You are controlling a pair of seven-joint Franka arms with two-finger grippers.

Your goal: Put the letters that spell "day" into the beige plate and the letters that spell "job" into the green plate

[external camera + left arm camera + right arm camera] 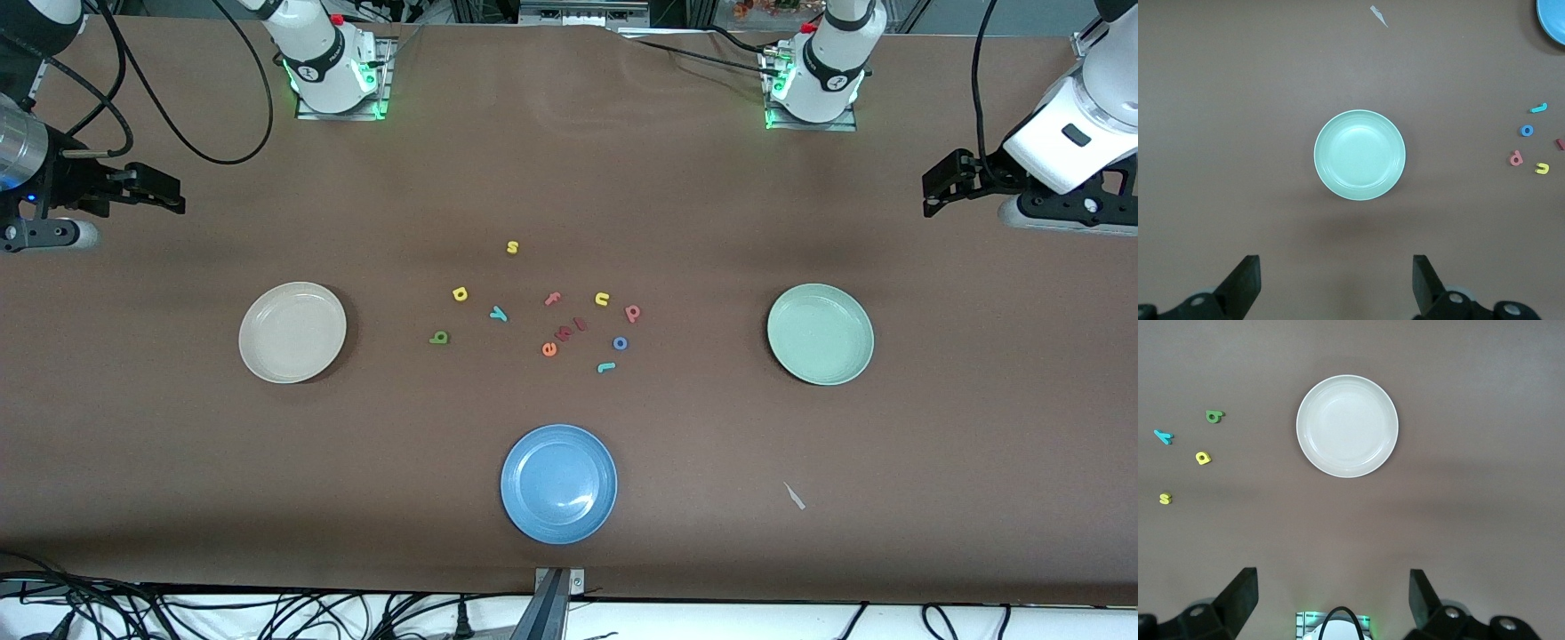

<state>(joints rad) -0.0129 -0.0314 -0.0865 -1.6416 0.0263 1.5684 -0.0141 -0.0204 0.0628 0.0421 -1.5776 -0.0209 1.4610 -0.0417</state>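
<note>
Both arms wait with jaws wide open and empty: left gripper [929, 188] up over the brown worktop [676, 204] at its own end, past the round pale mint-green plate [820, 333], right gripper [173, 191] likewise past the round cream-beige plate [292, 332]. Both plates are empty. All foam letters lie mid-worktop between them: dark green "d" [439, 337], yellow "a" [460, 293] and teal "y" [499, 313] toward the beige plate, teal "j" [606, 366], blue "o" [621, 343] and pinkish-red "b" [632, 312] toward the green.
</note>
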